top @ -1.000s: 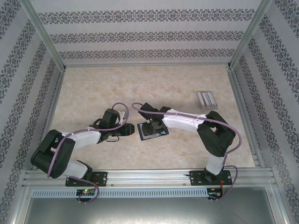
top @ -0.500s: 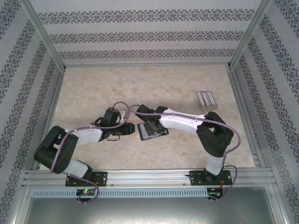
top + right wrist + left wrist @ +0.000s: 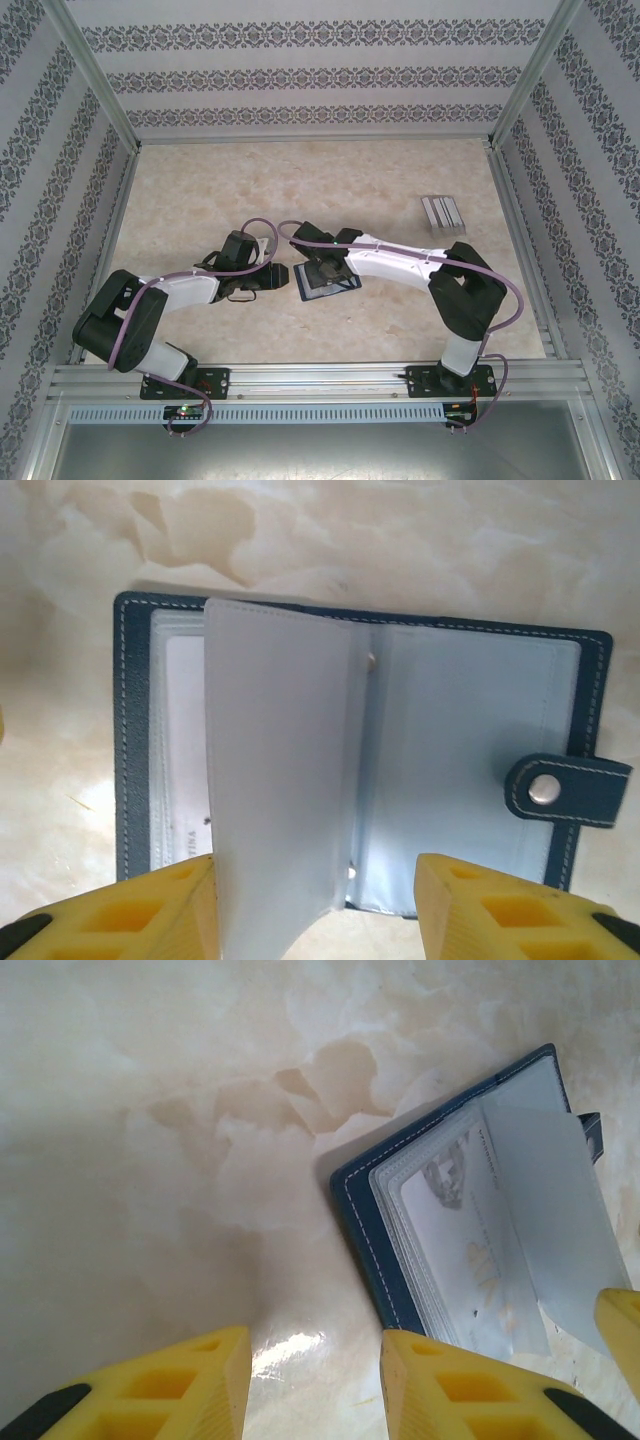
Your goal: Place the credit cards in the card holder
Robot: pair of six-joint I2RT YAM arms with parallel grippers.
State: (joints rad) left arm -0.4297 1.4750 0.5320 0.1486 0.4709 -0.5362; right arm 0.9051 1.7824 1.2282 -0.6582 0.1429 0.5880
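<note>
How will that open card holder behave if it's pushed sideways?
Likely slides: the card holder lies open and flat on a glossy table. Its raised sleeve looks thin and floppy, so it would probably bend, not resist. It looks light, so it may swing round.

From above and behind the arm bases, we look down on the whole worktop (image 3: 330, 170) from far off. Our left wrist camera sits close, looking past the left pincer (image 3: 315, 1370) at the open card holder (image 3: 470, 1230) ahead and to its right. Our right wrist camera looks down past the right pincer (image 3: 315, 905) on that same holder, just ahead.
</note>
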